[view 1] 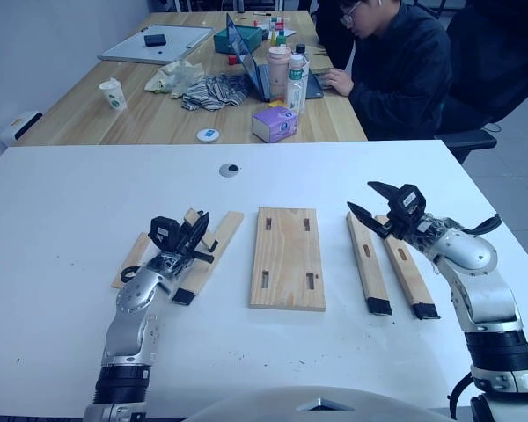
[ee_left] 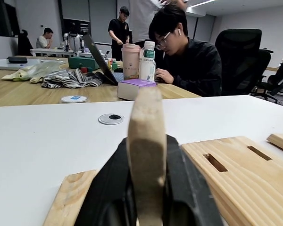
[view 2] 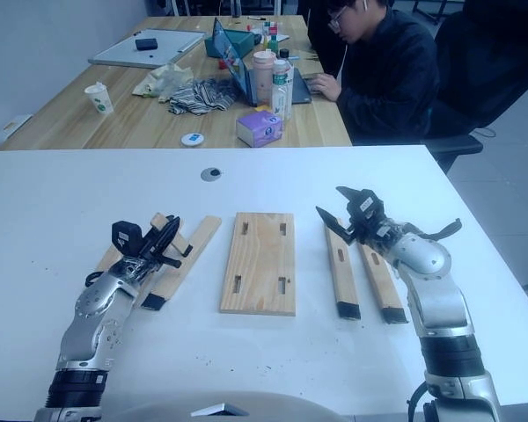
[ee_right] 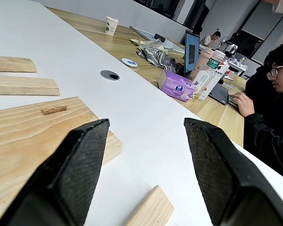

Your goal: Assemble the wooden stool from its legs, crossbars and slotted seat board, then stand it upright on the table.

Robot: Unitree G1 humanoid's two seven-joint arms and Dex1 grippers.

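The slotted seat board (view 1: 288, 258) lies flat in the middle of the white table (view 1: 70, 193). Two legs (view 1: 368, 262) (view 1: 409, 274) with black tips lie to its right. My right gripper (view 1: 374, 205) hovers open over their far ends, nothing between its fingers (ee_right: 80, 165). Left of the board lie another leg (view 1: 218, 249) and a further wooden strip (view 1: 132, 259). Just above them, my left gripper (view 1: 196, 234) is shut on a short wooden crossbar (ee_left: 146, 141), which stands upright between its jaws.
A round cable hole (view 1: 230, 170) sits in the white table behind the board. Beyond the far edge is a wooden table (view 1: 79, 110) with a purple box (view 1: 274, 123), bottles, a cup and a laptop, where a person sits.
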